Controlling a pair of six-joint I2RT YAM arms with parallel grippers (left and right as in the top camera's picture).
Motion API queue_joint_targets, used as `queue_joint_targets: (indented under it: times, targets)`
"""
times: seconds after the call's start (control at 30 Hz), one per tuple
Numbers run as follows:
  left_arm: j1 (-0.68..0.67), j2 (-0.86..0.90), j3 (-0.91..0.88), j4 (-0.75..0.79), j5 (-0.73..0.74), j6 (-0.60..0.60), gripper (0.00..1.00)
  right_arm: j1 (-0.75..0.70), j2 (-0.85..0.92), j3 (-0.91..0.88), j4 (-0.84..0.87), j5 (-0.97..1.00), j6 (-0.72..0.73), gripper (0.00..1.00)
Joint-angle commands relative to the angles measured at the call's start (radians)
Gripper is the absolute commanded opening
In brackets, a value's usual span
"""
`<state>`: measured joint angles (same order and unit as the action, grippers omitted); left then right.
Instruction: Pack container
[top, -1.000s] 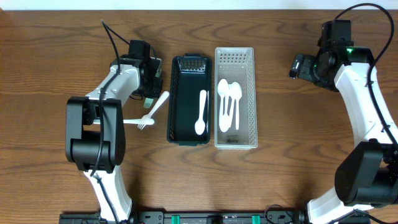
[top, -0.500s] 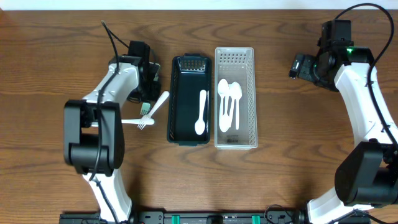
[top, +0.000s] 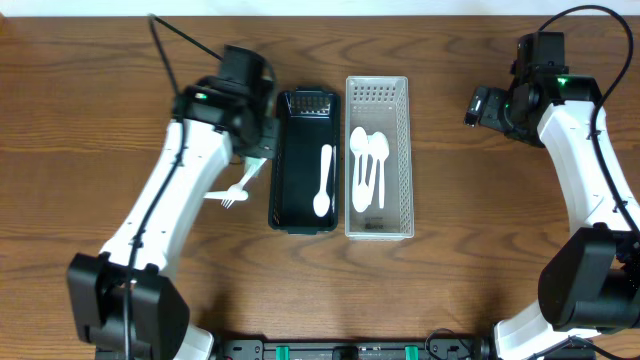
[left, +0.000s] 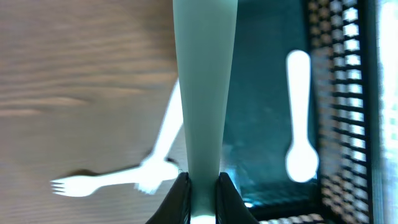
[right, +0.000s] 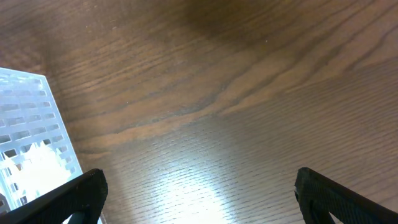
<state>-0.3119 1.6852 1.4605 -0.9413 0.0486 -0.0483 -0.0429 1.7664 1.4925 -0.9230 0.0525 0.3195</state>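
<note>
My left gripper (top: 256, 150) (left: 204, 182) is shut on the handle of a pale green utensil (left: 204, 87), held above the table at the left rim of the dark container (top: 274, 190) (left: 261, 93). One white spoon (top: 322, 182) (left: 300, 118) lies inside that container. Below the gripper on the wood lie a white fork (top: 230, 194) (left: 84, 183) and another white utensil (top: 250, 176) (left: 166, 127). The white basket (top: 402, 130) beside the dark container holds several white spoons (top: 368, 165). My right gripper (top: 478, 105) (right: 202, 190) stays open over bare wood to the right.
The white basket's corner (right: 28, 124) shows at the left of the right wrist view. The two containers stand side by side mid-table, with bare wood on both sides.
My left arm has swung up and to the right, carrying the pale green utensil from beside the loose cutlery to the dark container's left rim. The right arm has not moved.
</note>
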Motion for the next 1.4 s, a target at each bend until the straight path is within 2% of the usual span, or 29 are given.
queue_joint_targets:
  times: [0.0,0.17,0.27,0.3,0.4,0.47,0.5,0.7,0.9,1.07,1.13,1.37]
  targets:
    - [-0.061,0.044,-0.041,0.006,0.008,-0.142,0.06,-0.005,-0.01,0.016,-0.001,-0.001,-0.002,0.99]
    - [-0.12,0.1,-0.052,0.019,0.007,-0.145,0.08,-0.005,-0.01,0.016,-0.001,0.0,-0.002,0.99]
    - [-0.122,0.112,-0.052,0.036,-0.002,-0.144,0.38,-0.005,-0.01,0.016,-0.001,-0.001,-0.002,0.99]
    - [-0.12,0.112,-0.052,0.041,-0.017,-0.143,0.42,-0.005,-0.01,0.016,-0.001,0.0,-0.002,0.99]
    - [-0.104,0.1,-0.048,0.024,-0.063,-0.098,0.47,-0.005,-0.01,0.016,-0.001,-0.001,-0.002,0.99]
    - [-0.085,0.079,-0.048,0.01,-0.09,-0.071,0.61,-0.005,-0.01,0.016,-0.001,0.0,-0.002,0.99]
    - [-0.076,0.07,-0.048,0.006,-0.095,-0.058,0.65,-0.005,-0.01,0.016,-0.001,0.0,-0.002,0.99]
    - [0.026,0.043,-0.049,-0.035,-0.095,-0.013,0.65,-0.005,-0.01,0.016,-0.001,-0.001,-0.002,0.99]
    - [0.146,0.071,-0.052,-0.038,-0.093,0.185,0.65,-0.005,-0.01,0.016,-0.001,0.0,-0.002,0.99]
    - [0.192,0.145,-0.053,-0.01,0.024,0.379,0.65,-0.005,-0.01,0.016,-0.001,-0.001,-0.002,0.99]
    - [0.192,0.189,-0.053,0.005,0.034,0.42,0.65,-0.005,-0.01,0.016,-0.001,-0.001,-0.002,0.99]
    - [0.189,0.324,-0.052,0.055,0.034,0.436,0.58,-0.005,-0.01,0.016,-0.001,0.0,-0.002,0.99]
